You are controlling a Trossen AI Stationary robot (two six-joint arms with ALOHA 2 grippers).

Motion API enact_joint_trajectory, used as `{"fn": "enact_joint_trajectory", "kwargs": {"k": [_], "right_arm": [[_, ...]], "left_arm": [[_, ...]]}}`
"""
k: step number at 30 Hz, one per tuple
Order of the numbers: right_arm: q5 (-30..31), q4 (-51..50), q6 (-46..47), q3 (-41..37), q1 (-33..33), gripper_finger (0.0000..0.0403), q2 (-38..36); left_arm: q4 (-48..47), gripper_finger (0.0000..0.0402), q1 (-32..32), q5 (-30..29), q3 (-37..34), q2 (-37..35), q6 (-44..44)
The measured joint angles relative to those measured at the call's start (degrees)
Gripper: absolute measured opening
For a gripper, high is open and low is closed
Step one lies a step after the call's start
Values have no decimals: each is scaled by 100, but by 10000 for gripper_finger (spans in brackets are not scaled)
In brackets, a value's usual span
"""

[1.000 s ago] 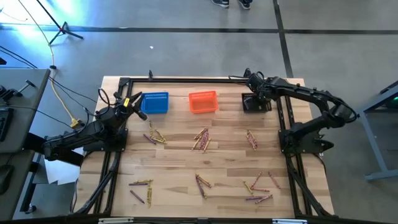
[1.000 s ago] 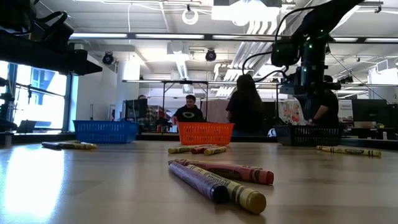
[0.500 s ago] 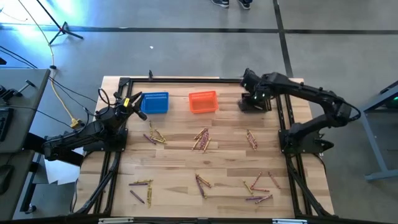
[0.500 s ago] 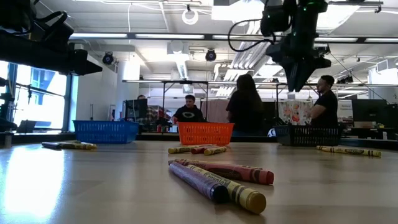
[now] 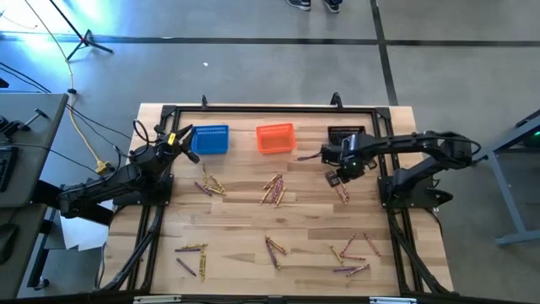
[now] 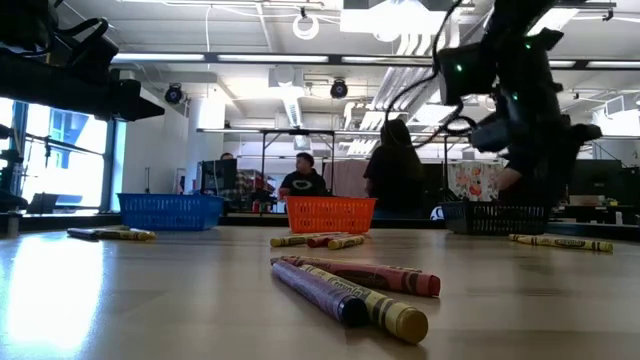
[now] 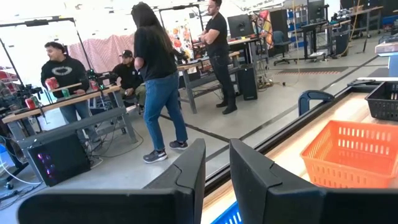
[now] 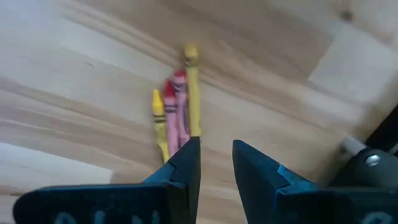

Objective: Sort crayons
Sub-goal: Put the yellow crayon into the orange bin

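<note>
Crayons lie on the wooden table in small clusters: yellow-gold and reddish-pink ones (image 5: 341, 189) on the right, others mid-table (image 5: 272, 190), on the left (image 5: 209, 186) and along the near edge (image 5: 274, 247). My right gripper (image 5: 332, 176) hovers just above the right cluster, fingers pointing down, open by a narrow gap and empty. In its wrist view (image 8: 216, 155) four crayons (image 8: 177, 115) lie side by side just past the fingertips. My left gripper (image 5: 186, 140) waits by the blue basket (image 5: 210, 139), open by a narrow gap (image 7: 217, 168).
The blue basket, an orange basket (image 5: 275, 138) and a black basket (image 5: 346, 133) stand in a row along the far edge. More crayons lie near right (image 5: 353, 253) and near left (image 5: 191, 253). People stand and sit in the room beyond the table (image 6: 395, 165).
My right gripper has risen from the black basket at the far edge. It has then swung toward the table's near edge and down, and now stands over the right crayon cluster. The crayons and baskets have not moved.
</note>
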Motion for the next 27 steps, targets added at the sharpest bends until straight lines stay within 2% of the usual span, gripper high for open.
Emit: {"fn": "enact_joint_trajectory", "kwargs": {"k": [8,14,27], "right_arm": [[-169,805,-144,-571,22,78,-2],[-26,913,-292,-812,6,78,-2],[-122,1165,-381,-843,20,78,-2]], "left_arm": [[0,60,2,-1,-1,0,-1],[0,60,2,0,-1,0,-4],[1,60,2,0,0,0,-4]]}}
